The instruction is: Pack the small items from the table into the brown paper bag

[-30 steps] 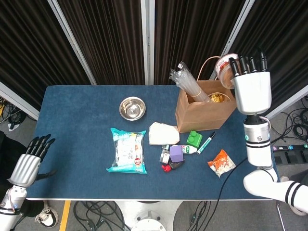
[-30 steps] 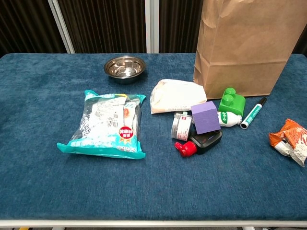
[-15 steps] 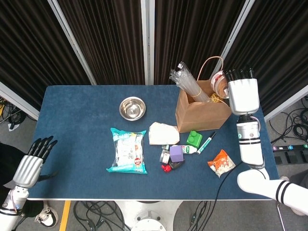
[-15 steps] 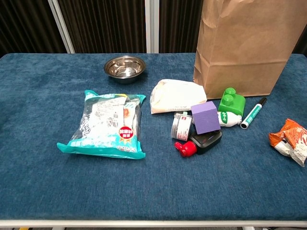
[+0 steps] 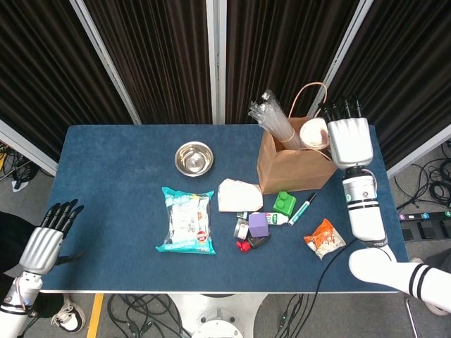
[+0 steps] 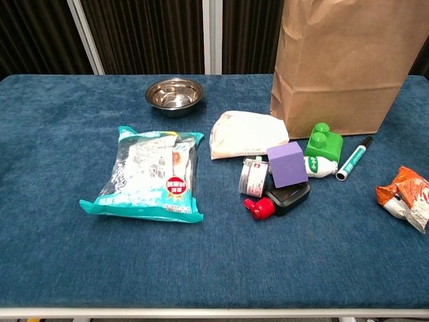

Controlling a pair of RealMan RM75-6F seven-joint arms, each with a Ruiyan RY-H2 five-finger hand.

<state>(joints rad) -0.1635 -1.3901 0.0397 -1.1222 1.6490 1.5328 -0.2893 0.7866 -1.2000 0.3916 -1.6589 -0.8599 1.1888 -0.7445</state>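
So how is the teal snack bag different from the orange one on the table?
The teal snack bag is much larger than the orange snack bag. The teal one lies flat and smooth left of the clutter; the orange one looks crumpled and sits alone by the right edge, partly cut off in the chest view. The teal one is mostly clear-fronted, the orange one opaque. Both are sealed packets still out on the blue table.

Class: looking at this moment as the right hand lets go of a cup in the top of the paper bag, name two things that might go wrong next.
1. The right hand has released the cup in the top of the brown paper bag; it may tip out.
2. Clear plastic items protruding from the bag could be knocked.
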